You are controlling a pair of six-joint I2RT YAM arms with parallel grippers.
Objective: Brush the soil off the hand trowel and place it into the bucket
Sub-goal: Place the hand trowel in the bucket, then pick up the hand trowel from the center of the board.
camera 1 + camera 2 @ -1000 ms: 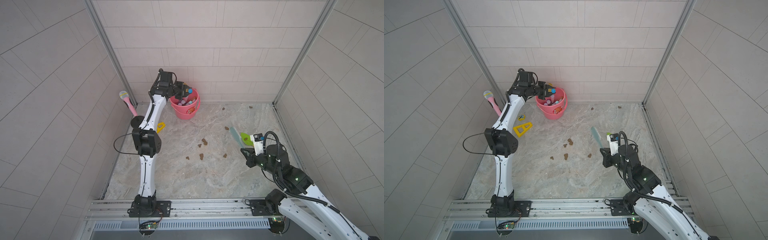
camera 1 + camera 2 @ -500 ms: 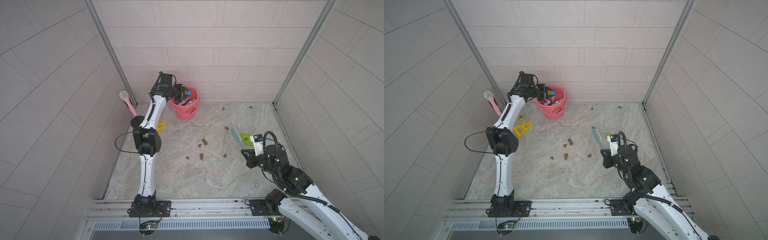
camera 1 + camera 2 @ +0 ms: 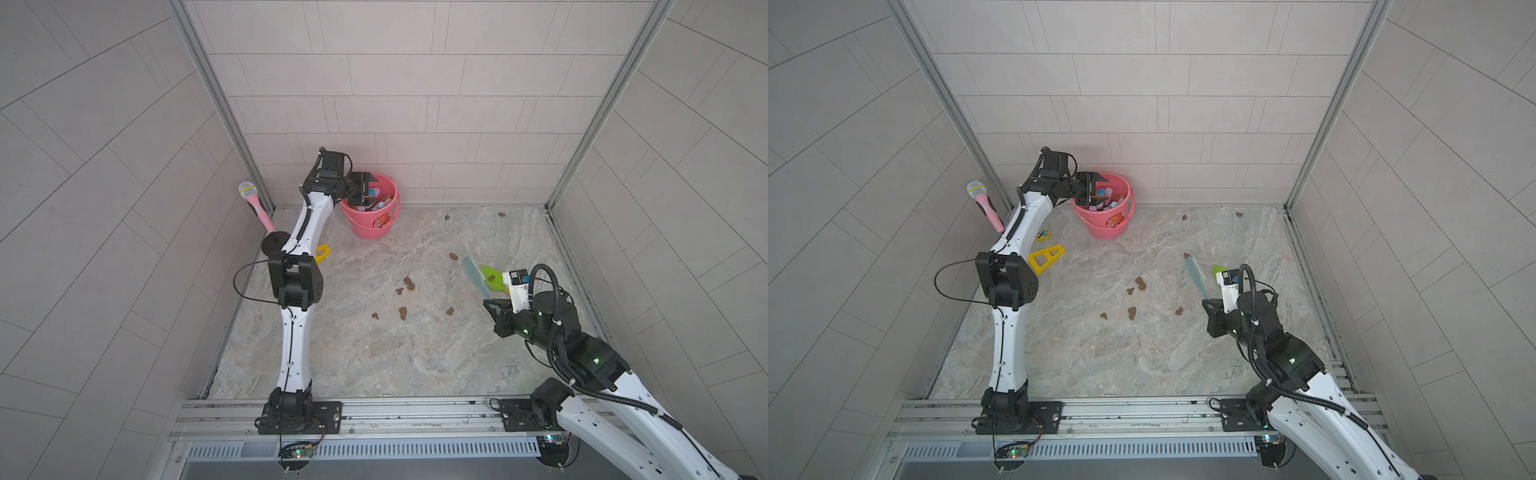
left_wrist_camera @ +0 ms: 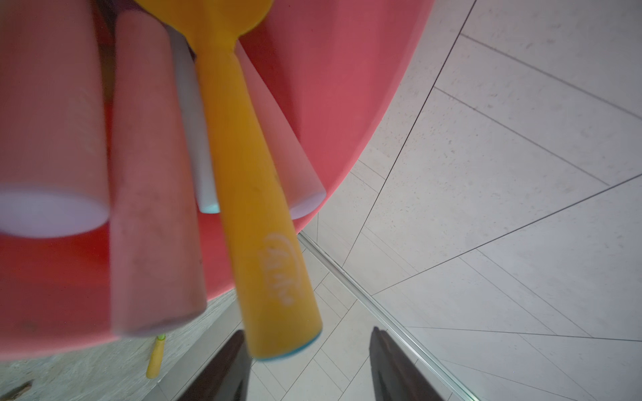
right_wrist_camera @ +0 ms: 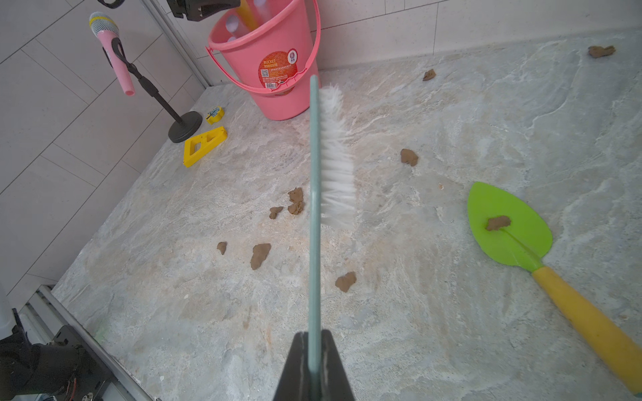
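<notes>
the left gripper (image 3: 372, 192) has let go since a moment ago: its jaws, closed then, now stand apart above the bucket (image 3: 374, 226), which sits by the back wall on the robot's left. in the left wrist view the yellow tool (image 4: 250, 208) it was carrying stands in the bucket among other handles, head down and handle end up. that end sits between the parted fingers (image 4: 225, 368), which grip nothing.

the right gripper (image 5: 314, 336) is clenched on the thin handle of the brush (image 5: 314, 208), whose long axis runs straight out from the jaws, white bristles at the far end.

the hand trowel (image 5: 556, 288) lies flat on the table just beside the right gripper. its green blade tip points toward the back wall and its yellow handle runs back toward the right arm. one lump of soil (image 5: 498, 222) sits on the blade; more lumps lie scattered mid-table.
</notes>
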